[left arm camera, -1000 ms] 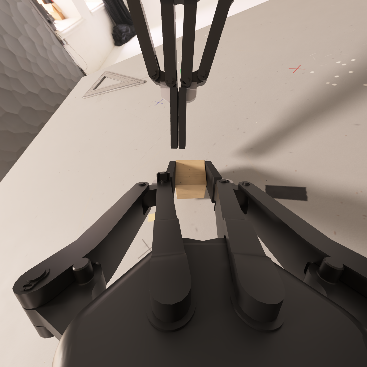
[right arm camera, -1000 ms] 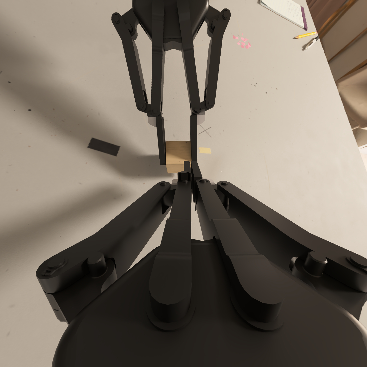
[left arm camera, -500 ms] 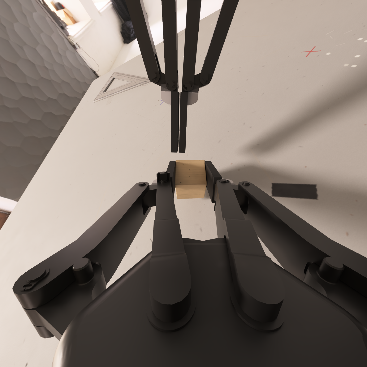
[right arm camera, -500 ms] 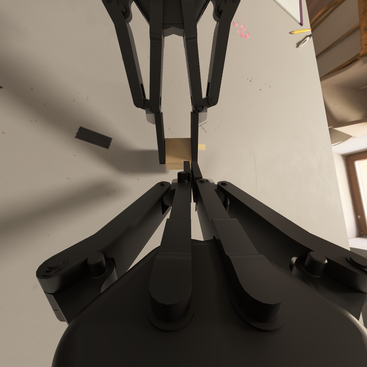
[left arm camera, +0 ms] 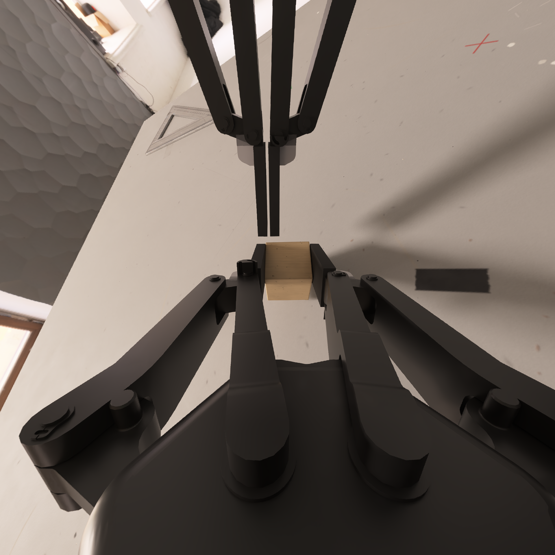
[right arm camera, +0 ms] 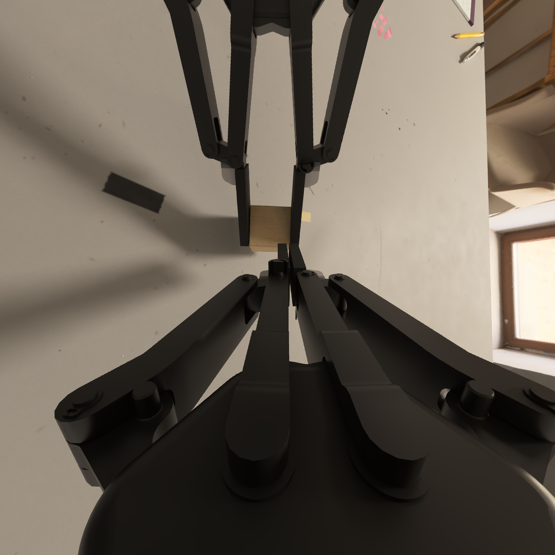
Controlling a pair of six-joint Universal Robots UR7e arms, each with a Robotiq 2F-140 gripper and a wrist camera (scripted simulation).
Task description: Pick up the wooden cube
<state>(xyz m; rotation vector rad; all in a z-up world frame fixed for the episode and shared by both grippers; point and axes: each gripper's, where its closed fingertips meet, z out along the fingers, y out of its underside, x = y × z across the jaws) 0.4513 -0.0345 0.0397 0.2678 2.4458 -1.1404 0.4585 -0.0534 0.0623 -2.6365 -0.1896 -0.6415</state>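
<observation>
Two grippers — left gripper (left arm camera: 287, 270) clamped around wooden cube (left arm camera: 287, 271), right gripper (right arm camera: 287, 252) closed, empty

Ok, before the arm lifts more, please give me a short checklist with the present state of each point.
1. Left gripper shut on the wooden cube: ok.
2. Cube sits square between both fingers: ok.
3. Cube off the table: ok, its shadow lies apart from it in the right wrist view.
4. Right gripper shut and empty: ok.
5. Right gripper free of the cube: cannot tell, its tips are very close.
6. Black tape and pencil away from the cube: ok.
</observation>
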